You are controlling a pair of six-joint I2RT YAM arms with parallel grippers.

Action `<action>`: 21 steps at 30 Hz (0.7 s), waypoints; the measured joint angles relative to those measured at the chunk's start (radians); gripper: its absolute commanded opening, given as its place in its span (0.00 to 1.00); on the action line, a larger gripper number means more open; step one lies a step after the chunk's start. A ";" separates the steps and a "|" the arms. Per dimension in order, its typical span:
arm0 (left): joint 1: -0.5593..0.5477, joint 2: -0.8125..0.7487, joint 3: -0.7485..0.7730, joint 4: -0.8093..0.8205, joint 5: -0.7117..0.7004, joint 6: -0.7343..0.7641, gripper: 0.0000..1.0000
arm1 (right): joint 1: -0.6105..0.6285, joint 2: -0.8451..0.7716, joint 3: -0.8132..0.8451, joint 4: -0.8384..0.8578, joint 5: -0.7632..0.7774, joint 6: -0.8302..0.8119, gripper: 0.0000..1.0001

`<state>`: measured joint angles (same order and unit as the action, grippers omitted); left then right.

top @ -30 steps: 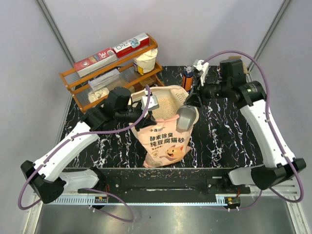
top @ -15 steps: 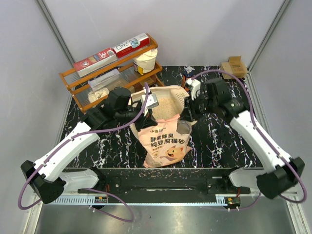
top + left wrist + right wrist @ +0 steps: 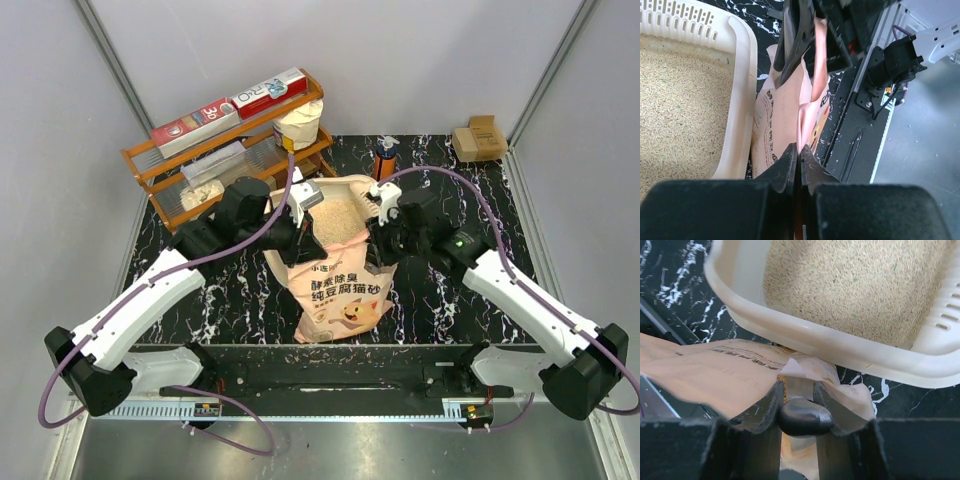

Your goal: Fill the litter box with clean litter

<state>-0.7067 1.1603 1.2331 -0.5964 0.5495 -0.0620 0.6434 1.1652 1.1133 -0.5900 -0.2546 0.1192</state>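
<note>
Holding the tall peach-orange plastic litter bag by its top, I have my left fingers shut tight on one corner. My right fingers hold the dark handle of a clear scoop, down in the bag's mouth. The bag stands straight up on the black marbled tabletop, mid-frame in the top view, with its mouth up. The big cream plastic litter box lies just above it in the frame, long side going across, with sandy tan litter inside. Both hands are equally near. I think the mouth must tip that way.
</note>
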 measured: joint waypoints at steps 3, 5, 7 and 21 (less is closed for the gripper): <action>0.000 0.001 -0.003 0.013 -0.006 -0.046 0.00 | 0.030 0.018 -0.032 0.014 0.060 0.026 0.00; 0.000 0.001 -0.013 0.029 -0.013 -0.073 0.00 | 0.044 0.024 -0.048 0.035 0.101 0.048 0.00; 0.000 0.001 -0.018 0.039 -0.024 -0.099 0.00 | 0.069 0.026 -0.068 0.064 0.145 0.072 0.00; 0.010 0.000 -0.049 0.055 -0.105 -0.230 0.00 | 0.117 0.192 -0.166 0.288 0.225 0.428 0.00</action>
<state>-0.6964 1.1606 1.1839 -0.5419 0.4446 -0.2916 0.7601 1.3567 0.9478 -0.3023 -0.0299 0.5472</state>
